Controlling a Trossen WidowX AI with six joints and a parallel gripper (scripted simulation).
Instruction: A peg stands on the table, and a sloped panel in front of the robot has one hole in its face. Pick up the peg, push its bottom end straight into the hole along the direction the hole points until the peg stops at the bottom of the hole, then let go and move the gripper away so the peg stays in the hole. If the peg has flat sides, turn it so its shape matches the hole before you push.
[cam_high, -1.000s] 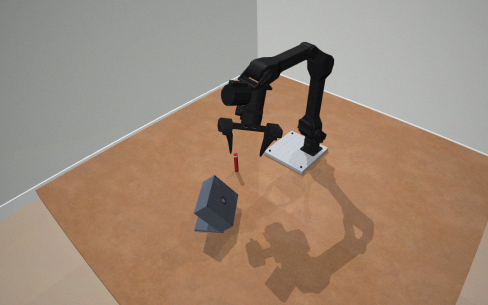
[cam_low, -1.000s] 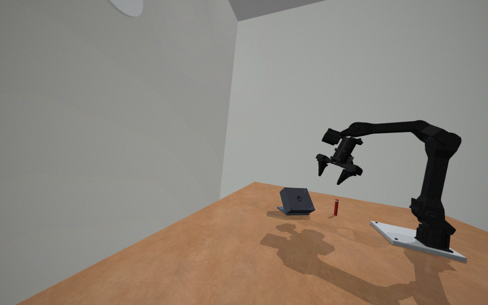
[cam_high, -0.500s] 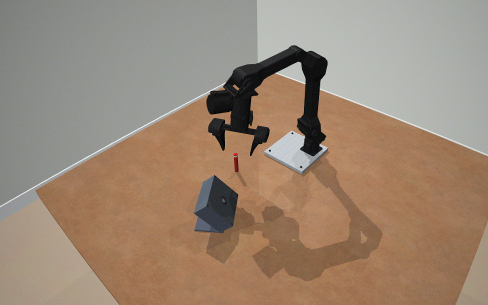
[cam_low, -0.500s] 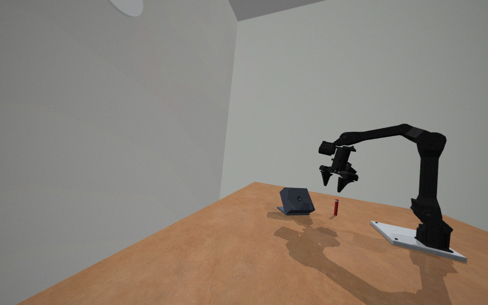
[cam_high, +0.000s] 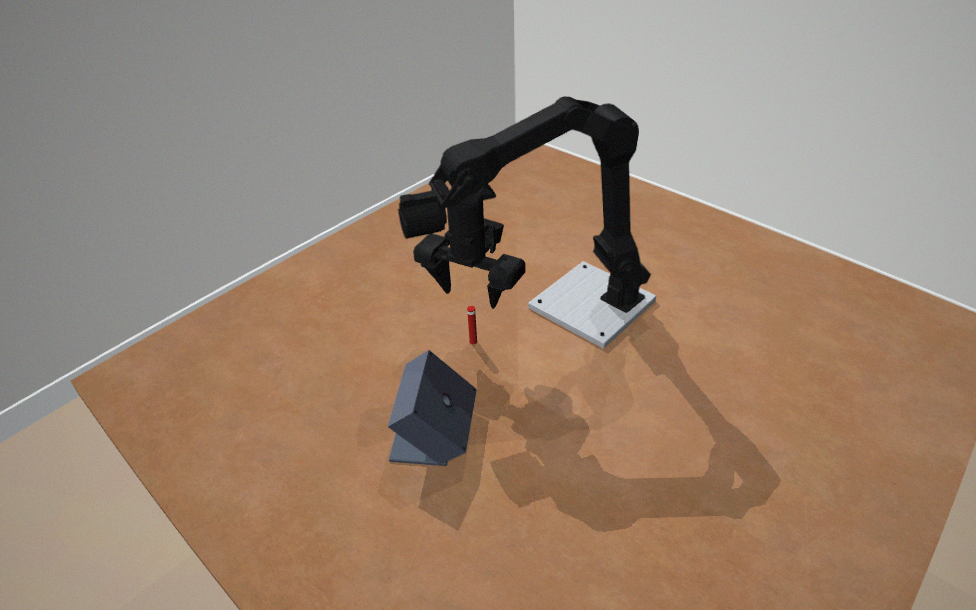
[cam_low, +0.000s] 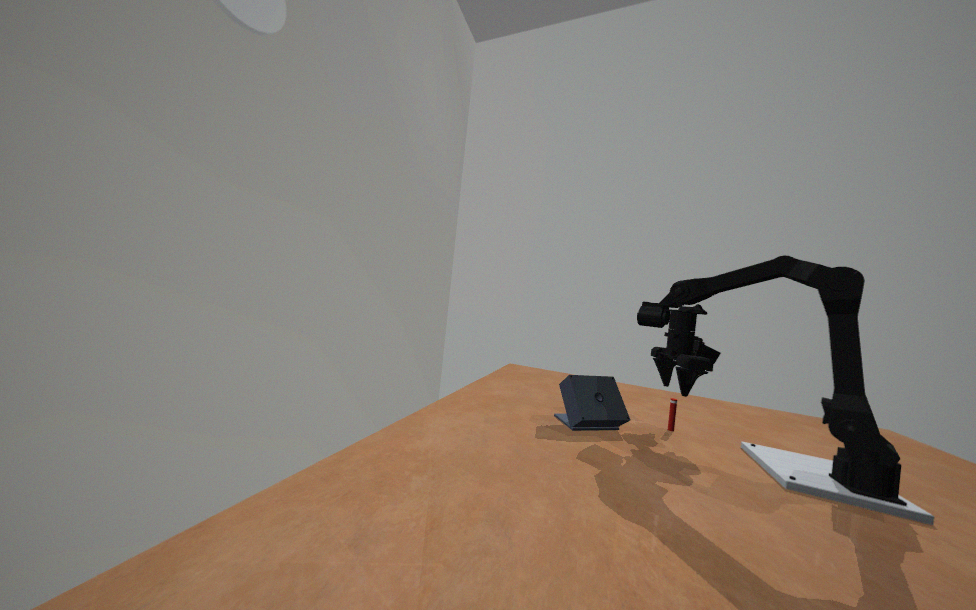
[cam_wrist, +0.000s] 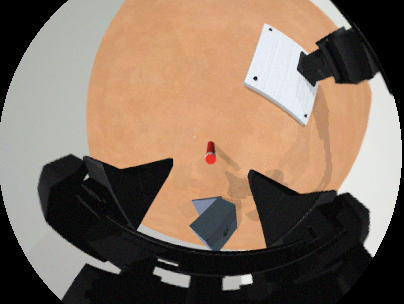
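gripper (cam_high: 469, 289) held wide open, nothing grasped, pointed down | peg (cam_high: 471, 325) stood upright on the table just below the tips, long axis vertical, seen end-on between the fingers in the wrist view | panel (cam_high: 434, 406) beyond the peg, hole unfilled

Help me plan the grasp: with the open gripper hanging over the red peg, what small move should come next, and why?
Probably lower the gripper straight down. Its jaws are wide open, empty and pointing down, and the upright red peg stands below, between the fingertips in the wrist view, so a short descent should bring the fingers to either side of the peg before closing.
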